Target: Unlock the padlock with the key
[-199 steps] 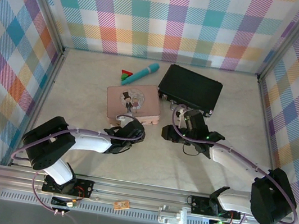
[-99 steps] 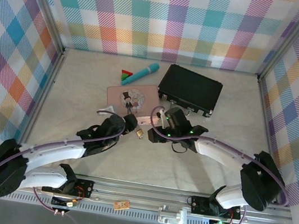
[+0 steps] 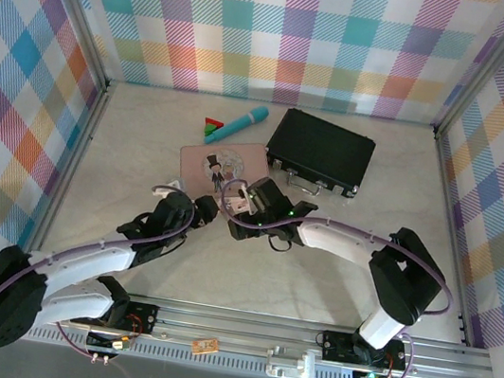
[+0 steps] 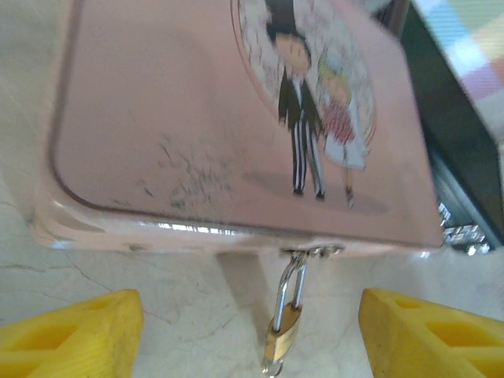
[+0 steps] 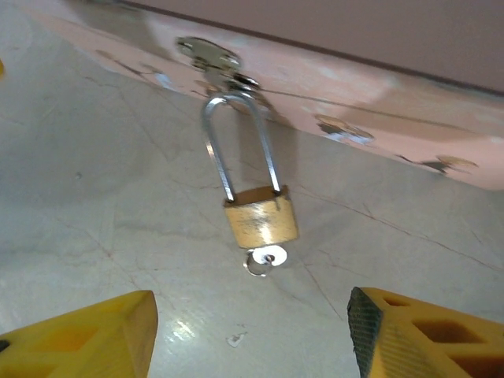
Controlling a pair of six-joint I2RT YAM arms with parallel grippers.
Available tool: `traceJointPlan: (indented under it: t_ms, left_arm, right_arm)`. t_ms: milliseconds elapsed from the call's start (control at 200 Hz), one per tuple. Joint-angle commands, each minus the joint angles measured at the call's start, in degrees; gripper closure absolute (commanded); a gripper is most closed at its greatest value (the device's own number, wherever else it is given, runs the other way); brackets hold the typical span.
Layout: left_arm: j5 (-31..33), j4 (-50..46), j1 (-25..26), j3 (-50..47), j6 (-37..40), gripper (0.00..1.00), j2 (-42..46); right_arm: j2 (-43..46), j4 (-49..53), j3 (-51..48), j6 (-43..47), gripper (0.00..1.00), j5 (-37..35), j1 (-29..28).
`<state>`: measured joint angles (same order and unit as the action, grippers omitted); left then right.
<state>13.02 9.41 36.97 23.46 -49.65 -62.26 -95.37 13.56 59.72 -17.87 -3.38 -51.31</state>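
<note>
The brass padlock hangs by its silver shackle from the hasp on the front edge of the pink tin. The key sits in the padlock's underside, with its small head and ring showing. My right gripper is open, yellow fingers wide apart just short of the key. In the left wrist view the padlock lies below the pink tin, between the spread fingers of my open left gripper. In the top view the left gripper and right gripper meet at the tin's front edge.
A black case with a silver handle lies behind and right of the tin. A teal stick and red and green triangles lie at the back. An orange-brown tag rests on the front rail.
My right gripper has swung left along the tin's front edge to the padlock. My left arm has drawn back to the left, and its gripper now faces the padlock from the left.
</note>
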Motion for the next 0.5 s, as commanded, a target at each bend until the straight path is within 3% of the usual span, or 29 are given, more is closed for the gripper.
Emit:
traceJointPlan:
  t_ms: [0, 250, 500]
  left_arm:
    - [-4.1, 4.0, 0.5, 1.3, 2.1, 0.32, -6.0]
    - [2.4, 0.3, 7.8, 11.8, 2.0, 0.32, -21.6]
    - [6.6, -6.1, 9.9, 18.8, -1.2, 0.39, -31.1]
  right_arm:
    - [4.4, -1.4, -3.6, -5.2, 0.33, -4.7, 0.2]
    - [13.0, -2.2, -12.1, -11.2, 0.31, -5.7, 3.5]
    - [21.5, -4.0, -19.2, -14.5, 0.31, -5.0, 7.6]
